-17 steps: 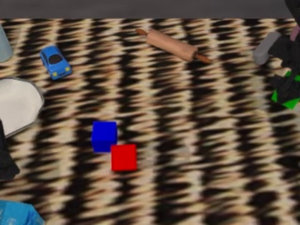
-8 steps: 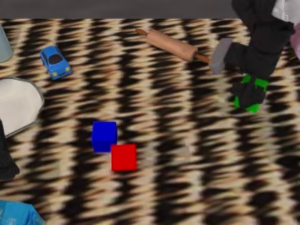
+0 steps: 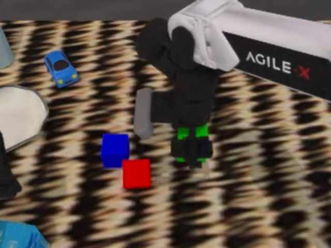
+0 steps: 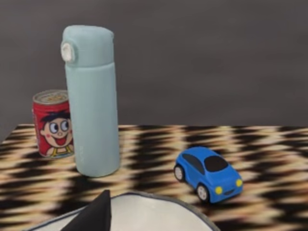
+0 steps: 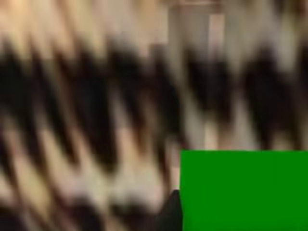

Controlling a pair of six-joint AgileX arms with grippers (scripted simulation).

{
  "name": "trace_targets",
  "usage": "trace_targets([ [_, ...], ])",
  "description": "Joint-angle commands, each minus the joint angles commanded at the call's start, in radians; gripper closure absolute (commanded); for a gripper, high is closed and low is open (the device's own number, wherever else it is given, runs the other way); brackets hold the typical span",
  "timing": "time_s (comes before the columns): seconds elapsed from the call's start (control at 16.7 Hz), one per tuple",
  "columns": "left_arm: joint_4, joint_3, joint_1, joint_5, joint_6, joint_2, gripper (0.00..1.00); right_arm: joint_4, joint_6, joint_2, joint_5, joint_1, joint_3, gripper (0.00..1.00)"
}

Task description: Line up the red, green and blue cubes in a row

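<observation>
The blue cube point(image 3: 115, 150) and the red cube point(image 3: 137, 173) rest on the patterned table, touching corner to corner left of centre. My right gripper point(image 3: 191, 151) reaches in from the upper right and is shut on the green cube point(image 3: 186, 133), which sits to the right of the red and blue cubes with a gap between. In the right wrist view the green cube point(image 5: 243, 190) fills the corner beside a dark fingertip point(image 5: 172, 211). My left gripper point(image 3: 5, 178) is parked at the table's left edge and stands open over a white plate point(image 4: 144, 211).
A light-blue toy car point(image 3: 61, 67) stands at the back left, also in the left wrist view point(image 4: 208, 173). Near it are a pale blue bottle point(image 4: 91, 101) and a red can point(image 4: 52, 123). The white plate point(image 3: 18, 116) lies at the left edge.
My right arm has swept from the far right edge toward the table's centre, carrying the green cube close to the red and blue cubes. It now covers the rolling pin.
</observation>
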Motion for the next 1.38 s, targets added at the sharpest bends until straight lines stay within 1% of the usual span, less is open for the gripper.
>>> trace_targets([
  [0.12, 0.0, 0.0, 0.0, 0.0, 0.0, 0.0, 0.0, -0.004, 0.0, -0.002, 0.0, 0.034, 0.006, 1.0],
  [0.42, 0.0, 0.0, 0.0, 0.0, 0.0, 0.0, 0.0, 0.0, 0.002, -0.001, 0.0, 0.033, 0.0, 1.0],
  [0.54, 0.0, 0.0, 0.0, 0.0, 0.0, 0.0, 0.0, 0.038, 0.001, 0.004, 0.0, 0.035, -0.029, 1.0],
  [0.9, 0.0, 0.0, 0.0, 0.0, 0.0, 0.0, 0.0, 0.233, 0.002, 0.043, 0.001, 0.035, -0.182, 1.0],
  [1.2, 0.0, 0.0, 0.0, 0.0, 0.0, 0.0, 0.0, 0.247, 0.001, 0.047, 0.001, 0.036, -0.196, 1.0],
  [1.38, 0.0, 0.0, 0.0, 0.0, 0.0, 0.0, 0.0, 0.247, 0.001, 0.047, 0.001, 0.036, -0.196, 0.77],
])
